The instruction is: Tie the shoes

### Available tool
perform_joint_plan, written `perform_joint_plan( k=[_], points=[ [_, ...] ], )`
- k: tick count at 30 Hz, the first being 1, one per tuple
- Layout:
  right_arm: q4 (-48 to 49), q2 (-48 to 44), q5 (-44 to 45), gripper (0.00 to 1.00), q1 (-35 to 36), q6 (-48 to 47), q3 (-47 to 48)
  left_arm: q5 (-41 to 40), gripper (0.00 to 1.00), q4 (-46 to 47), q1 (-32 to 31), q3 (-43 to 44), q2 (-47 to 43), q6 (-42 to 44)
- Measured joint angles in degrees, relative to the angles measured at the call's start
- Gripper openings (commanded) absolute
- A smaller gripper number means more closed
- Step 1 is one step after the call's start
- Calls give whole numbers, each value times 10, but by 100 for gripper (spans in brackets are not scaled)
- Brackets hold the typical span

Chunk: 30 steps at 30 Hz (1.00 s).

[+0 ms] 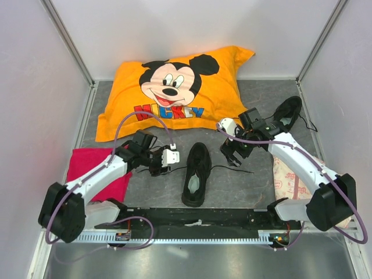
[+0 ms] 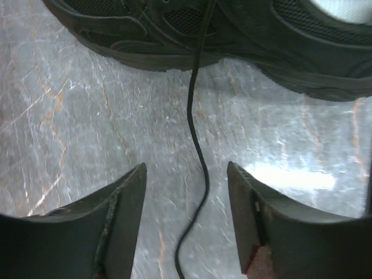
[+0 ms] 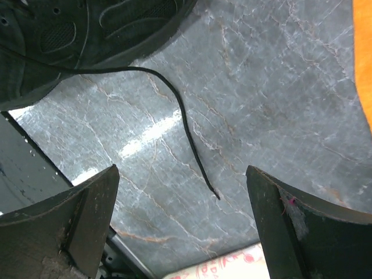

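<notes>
One black shoe (image 1: 196, 173) lies in the middle of the table with its toe toward the far side, and a second shoe (image 1: 288, 113) lies at the back right. My left gripper (image 1: 164, 165) sits just left of the middle shoe. In the left wrist view it (image 2: 186, 174) is open, and a thin black lace (image 2: 196, 116) runs from the shoe (image 2: 244, 35) down between the fingers without touching either one. My right gripper (image 1: 232, 154) sits to the right of that shoe. It (image 3: 181, 174) stands wide open above the free end of the other lace (image 3: 192, 139), which lies on the table.
An orange Mickey pillow (image 1: 174, 93) lies across the back, and its edge (image 3: 363, 58) shows in the right wrist view. A red cloth (image 1: 93, 168) lies under the left arm. A pale patterned cloth (image 1: 288, 180) lies under the right arm. A black rail (image 1: 197, 218) runs along the front edge, and walls stand on three sides.
</notes>
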Motion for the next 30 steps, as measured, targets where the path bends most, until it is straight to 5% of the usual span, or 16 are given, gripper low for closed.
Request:
perform_joint_plan(
  k=[23,30],
  points=[
    [-1,38,29,98,0,-7,-37,36,35,-12,-59,110,172,34],
    [-2,38,37,98,0,-7,-37,37,38,-26,-59,125,192,53]
  ],
)
